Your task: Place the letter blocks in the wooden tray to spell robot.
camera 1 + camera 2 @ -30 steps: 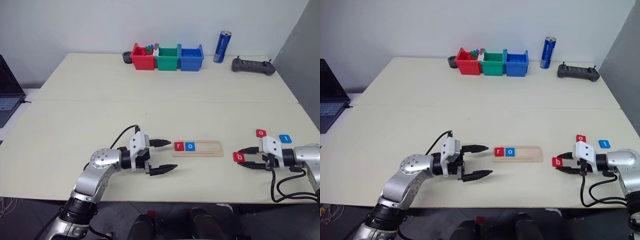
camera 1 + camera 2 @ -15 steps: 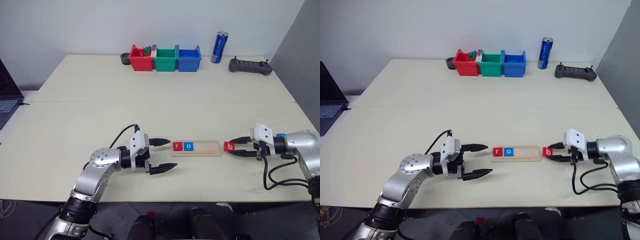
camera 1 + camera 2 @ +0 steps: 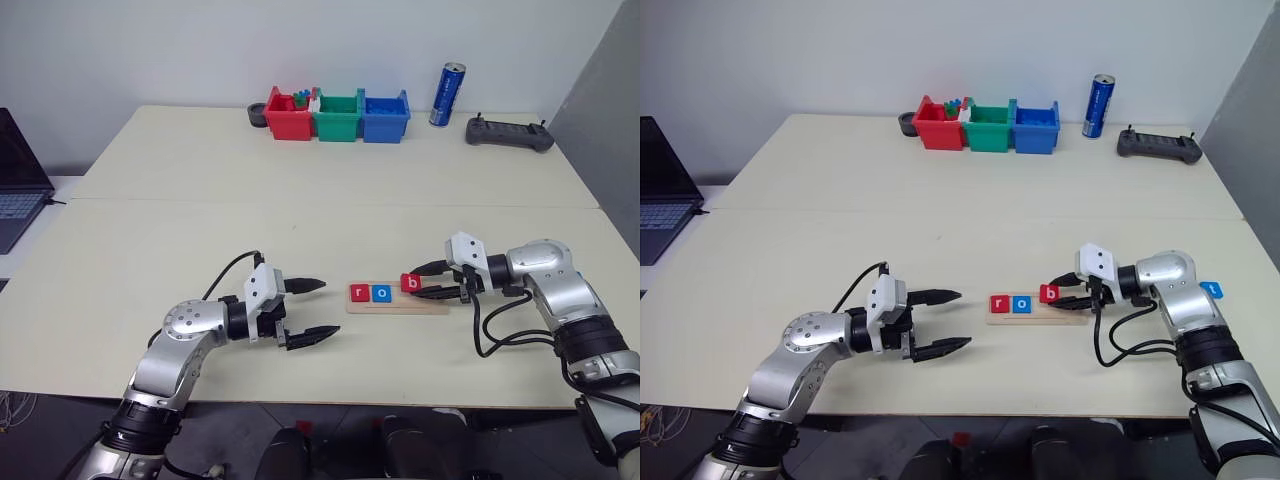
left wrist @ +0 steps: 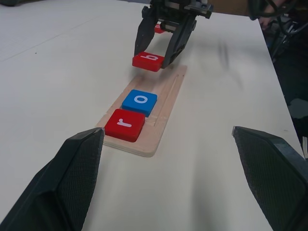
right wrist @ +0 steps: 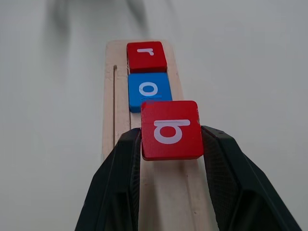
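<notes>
Head view, tray: the wooden tray lies on the table between my two grippers, with a red r block and a blue o block side by side at its left end.
Head view, right gripper: my right gripper pinches the red b block over the tray, just beside the o.
Head view, left gripper: my left gripper hangs with fingers spread wide, holding nothing, near the tray's left end.
Head view, loose block: a blue block lies on the table past my right arm.
Left wrist view: r and o sit in the tray; b is raised above it between black fingers.
Right wrist view: b is clamped by its side edges, tray below.
</notes>
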### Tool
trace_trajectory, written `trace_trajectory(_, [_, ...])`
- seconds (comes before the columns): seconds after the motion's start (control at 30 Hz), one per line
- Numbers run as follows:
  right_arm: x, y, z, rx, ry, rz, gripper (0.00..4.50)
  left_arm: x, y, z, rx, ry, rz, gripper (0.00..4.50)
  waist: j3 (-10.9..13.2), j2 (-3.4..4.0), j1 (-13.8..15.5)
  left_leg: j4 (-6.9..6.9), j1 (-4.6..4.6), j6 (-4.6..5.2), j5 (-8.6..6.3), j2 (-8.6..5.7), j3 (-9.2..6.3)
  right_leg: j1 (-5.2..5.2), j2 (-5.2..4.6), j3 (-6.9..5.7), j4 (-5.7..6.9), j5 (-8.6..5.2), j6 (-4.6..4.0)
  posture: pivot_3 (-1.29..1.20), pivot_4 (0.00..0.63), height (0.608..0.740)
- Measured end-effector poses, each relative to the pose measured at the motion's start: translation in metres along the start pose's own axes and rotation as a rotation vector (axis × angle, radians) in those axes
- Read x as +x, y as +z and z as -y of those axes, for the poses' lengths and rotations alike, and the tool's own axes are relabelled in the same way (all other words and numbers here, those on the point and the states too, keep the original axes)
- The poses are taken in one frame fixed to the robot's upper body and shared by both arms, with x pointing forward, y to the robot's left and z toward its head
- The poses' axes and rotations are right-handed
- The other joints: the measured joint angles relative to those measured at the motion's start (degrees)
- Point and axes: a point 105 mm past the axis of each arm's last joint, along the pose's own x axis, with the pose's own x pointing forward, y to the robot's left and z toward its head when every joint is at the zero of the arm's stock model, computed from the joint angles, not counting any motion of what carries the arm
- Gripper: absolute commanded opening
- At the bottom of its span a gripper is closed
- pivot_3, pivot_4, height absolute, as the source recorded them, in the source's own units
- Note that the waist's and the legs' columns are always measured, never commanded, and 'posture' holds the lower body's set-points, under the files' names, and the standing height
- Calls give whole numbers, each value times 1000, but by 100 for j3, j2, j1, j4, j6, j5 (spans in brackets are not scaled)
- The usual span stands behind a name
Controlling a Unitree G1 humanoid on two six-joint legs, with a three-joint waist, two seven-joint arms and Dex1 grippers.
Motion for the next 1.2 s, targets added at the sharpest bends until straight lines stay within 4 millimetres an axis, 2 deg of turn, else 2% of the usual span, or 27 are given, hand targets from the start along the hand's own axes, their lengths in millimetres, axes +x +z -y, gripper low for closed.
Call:
trace_trajectory(0.17, [2,-8,0,11,14,-22,1465,0,1,-1,8,9,3,4500,1,1,-6,0,0,0,0,0,-1,0,0,0,1,0,0,0,150,740])
trace_trajectory(0.9, [13,-3,-4,7,68,-4,1465,0,2,-1,19,13,9,4500,2,2,-7,-1,0,0,0,0,-1,0,0,-1,1,0,0,0,150,740])
trace_trajectory(1.2, [13,4,1,10,63,1,4439,-1,1,-1,17,14,6,4500,3,3,-7,-1,0,0,0,0,-2,-1,0,-1,1,0,0,0,150,740])
